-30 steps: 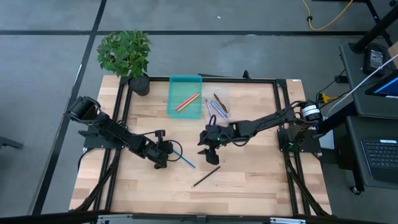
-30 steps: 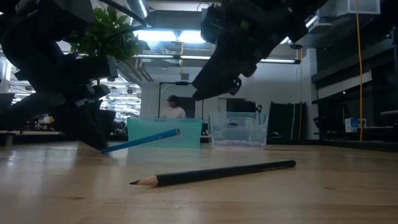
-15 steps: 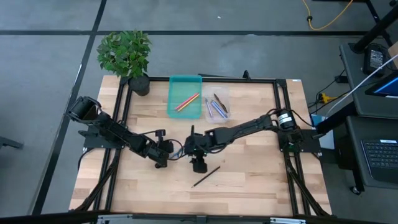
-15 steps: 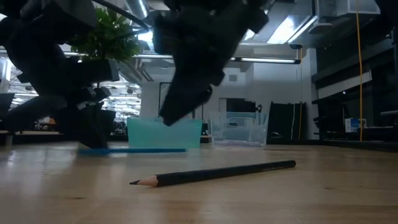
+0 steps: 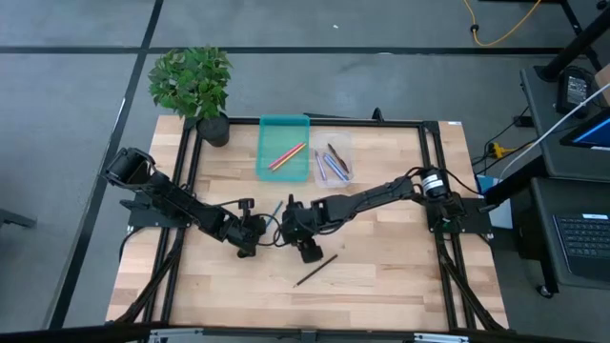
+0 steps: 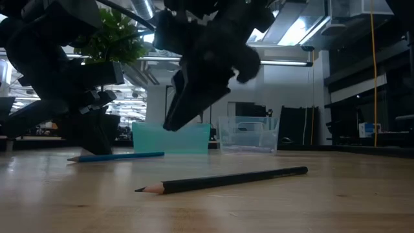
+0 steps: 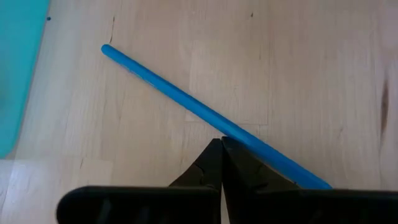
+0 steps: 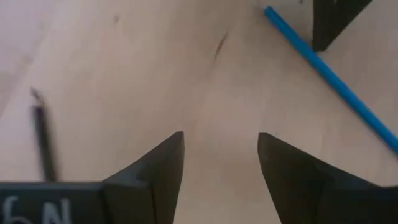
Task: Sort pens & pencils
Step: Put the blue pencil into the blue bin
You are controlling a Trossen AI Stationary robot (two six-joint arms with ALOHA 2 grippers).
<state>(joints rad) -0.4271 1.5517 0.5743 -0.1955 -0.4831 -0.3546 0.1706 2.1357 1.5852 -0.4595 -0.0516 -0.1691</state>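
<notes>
A blue pencil (image 7: 180,99) lies flat on the wood in front of my left gripper (image 7: 221,149), which is shut and low over the table (image 5: 250,232). The pencil runs past one fingertip. My right gripper (image 8: 221,163) is open and hangs just above the table (image 5: 303,238), between the blue pencil (image 8: 329,74) and a black pencil (image 5: 315,270). The black pencil (image 6: 223,180) lies flat, nearer the table's near edge. A teal tray (image 5: 284,148) holds orange and pink sticks. A clear tray (image 5: 332,162) holds blue, purple and dark ones. My left gripper's shut fingertips (image 7: 231,155) stand right beside the blue pencil, near its end (image 7: 273,158) closest to the gripper. The pencil passes behind one finger, so I cannot tell whether the finger touches it. The pencil rests with its full length on the table.
A potted plant (image 5: 195,86) stands at the table's far left corner. Both trays sit side by side at the far edge, and show in the low view as the teal tray (image 6: 171,139) and the clear tray (image 6: 249,136). Bare wood lies along the near edge.
My right gripper has swung toward the table's left and down, ending close to my left gripper. The blue pencil, which had one end raised off the table, has dropped flat and turned about, so its free end now points toward the far edge.
</notes>
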